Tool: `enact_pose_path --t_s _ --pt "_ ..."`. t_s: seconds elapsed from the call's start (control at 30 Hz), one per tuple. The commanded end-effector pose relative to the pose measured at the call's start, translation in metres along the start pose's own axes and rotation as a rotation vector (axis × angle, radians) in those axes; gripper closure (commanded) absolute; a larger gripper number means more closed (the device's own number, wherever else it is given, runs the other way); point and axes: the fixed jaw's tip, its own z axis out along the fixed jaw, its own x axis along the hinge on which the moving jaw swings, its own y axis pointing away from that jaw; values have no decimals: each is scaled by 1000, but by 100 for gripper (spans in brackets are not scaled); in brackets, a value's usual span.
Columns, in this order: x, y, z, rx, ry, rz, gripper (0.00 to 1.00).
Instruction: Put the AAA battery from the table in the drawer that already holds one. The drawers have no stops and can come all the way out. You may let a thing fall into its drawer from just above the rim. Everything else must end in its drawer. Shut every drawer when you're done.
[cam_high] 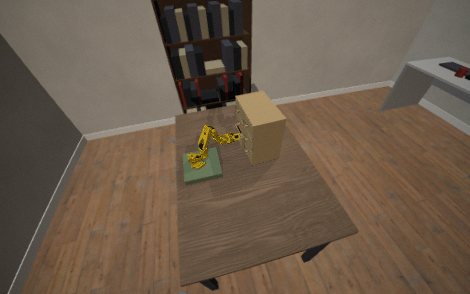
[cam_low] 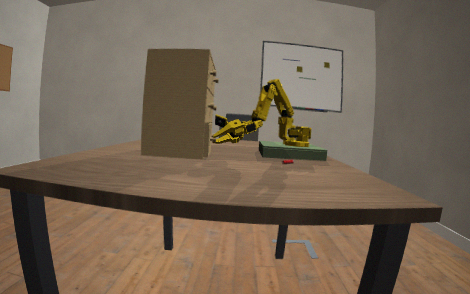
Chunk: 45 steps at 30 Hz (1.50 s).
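The AAA battery is just a tiny red sliver lying on the tabletop, right in front of the green base plate. Lots of bare wood on the near side. The drawer cabinet stands near the far edge. The end effector is clenched at the cabinet's lowest drawer front, apparently on the drawer handle, too small to see.

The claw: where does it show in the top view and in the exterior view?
Top view: the claw is just left of the drawer cabinet, at its front face.
Exterior view: the claw is right of the cabinet, low against its drawer fronts, shut on what looks like a drawer handle.
Shared landmark: the green base pad.
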Motion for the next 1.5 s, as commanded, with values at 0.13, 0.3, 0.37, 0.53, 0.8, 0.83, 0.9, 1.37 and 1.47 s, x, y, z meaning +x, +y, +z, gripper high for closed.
enact_pose_path --t_s 0.13,0.3,0.37,0.53,0.8,0.83,0.9,1.37,1.47 --pt "6 4 -5 -17 16 -3 100" --pt "6 4 -5 -18 17 -4 100" --pt "6 4 -5 -18 17 -4 100" --pt "6 4 -5 -18 17 -4 100" --pt "8 4 -7 -20 20 -5 100" --pt "8 4 -8 -20 20 -5 100" --pt "9 4 -9 -21 22 -6 100" --pt "12 4 -14 -26 28 -9 100" --pt "12 4 -14 -26 28 -9 100"
